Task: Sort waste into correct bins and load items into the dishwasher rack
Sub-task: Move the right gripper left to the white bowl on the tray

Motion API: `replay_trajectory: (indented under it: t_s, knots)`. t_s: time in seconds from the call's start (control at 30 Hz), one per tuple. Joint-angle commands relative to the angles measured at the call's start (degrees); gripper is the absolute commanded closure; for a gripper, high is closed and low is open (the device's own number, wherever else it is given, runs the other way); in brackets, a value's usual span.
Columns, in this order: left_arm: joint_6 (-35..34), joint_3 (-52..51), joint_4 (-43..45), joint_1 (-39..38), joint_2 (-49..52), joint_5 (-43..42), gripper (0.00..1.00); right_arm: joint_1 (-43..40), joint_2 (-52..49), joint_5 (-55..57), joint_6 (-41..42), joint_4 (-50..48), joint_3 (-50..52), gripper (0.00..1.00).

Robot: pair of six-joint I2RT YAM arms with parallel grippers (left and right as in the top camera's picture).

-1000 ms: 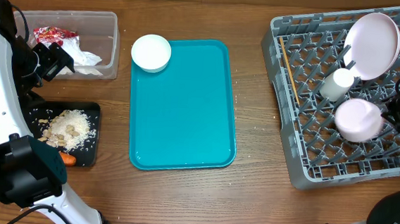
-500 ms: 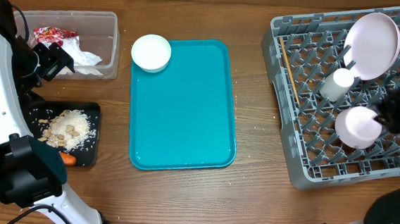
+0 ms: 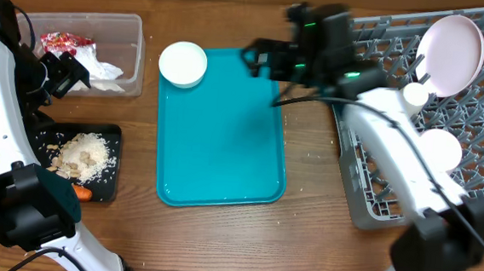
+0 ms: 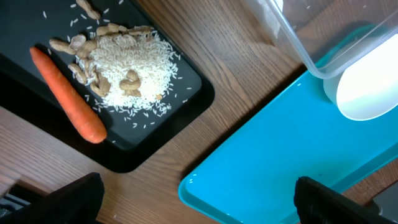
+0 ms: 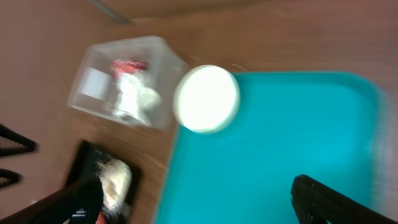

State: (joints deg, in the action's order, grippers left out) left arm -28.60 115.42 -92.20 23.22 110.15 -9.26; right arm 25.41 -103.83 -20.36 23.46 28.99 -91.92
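Wooden table point(image 3: 217, 245): round white bowl point(image 3: 183, 64) at tray point(image 3: 225, 134) corner; left claw point(image 4: 199, 200), right claw point(image 5: 200, 202) gape.

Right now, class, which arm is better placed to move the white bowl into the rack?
Right: the right fingers hover open near the white bowl, and the rack is on that side. The left fingers sit by the tub.

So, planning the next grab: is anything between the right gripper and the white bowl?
Nothing visible does. Only bare teal tray lies between the open right gripper and the white bowl at the tray's far-left corner.
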Motion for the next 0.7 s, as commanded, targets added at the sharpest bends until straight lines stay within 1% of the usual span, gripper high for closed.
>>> replay_trajectory:
  t_s: [0.0, 0.07, 0.2, 0.4, 0.47, 0.5, 0.53, 0.63, 0.67]
  knots:
    - [-0.8, -0.2, 0.0, -0.4, -1.5, -0.2, 0.00, 4.7, -7.4, 2.7, 7.5, -8.4, -0.4, 0.00]
    - [-0.8, -0.2, 0.0, -0.4, -1.5, -0.2, 0.00, 6.3, -11.1, 2.2, 10.2, -13.9, -0.4, 0.00]
    - [-0.8, -0.2, 0.0, -0.4, -1.5, -0.2, 0.00, 8.6, -17.9, 1.1, 12.9, -23.0, -0.4, 0.00]
    - [-0.8, -0.2, 0.0, -0.4, -1.5, -0.2, 0.00, 10.0, -24.3, 1.9, 14.7, -30.9, -0.4, 0.00]
    - [-0.8, -0.2, 0.0, -0.4, -1.5, -0.2, 0.00, 10.0, -25.3, 1.9, 14.7, -32.4, -0.4, 0.09]
    - [-0.8, -0.2, 0.0, -0.4, -1.5, -0.2, 0.00, 10.0, -25.9, 1.9, 14.7, -33.3, -0.4, 0.22]
    - [-0.8, -0.2, 0.0, -0.4, -1.5, -0.2, 0.00, 10.0, -26.2, 2.1, 14.7, -33.9, -0.4, 0.29]
    - [-0.8, -0.2, 0.0, -0.4, -1.5, -0.2, 0.00, 10.1, -26.7, 6.0, 14.8, -32.3, -0.4, 0.28]
    - [-0.8, -0.2, 0.0, -0.4, -1.5, -0.2, 0.00, 10.2, -26.9, 6.9, 14.8, -31.9, -0.4, 0.25]
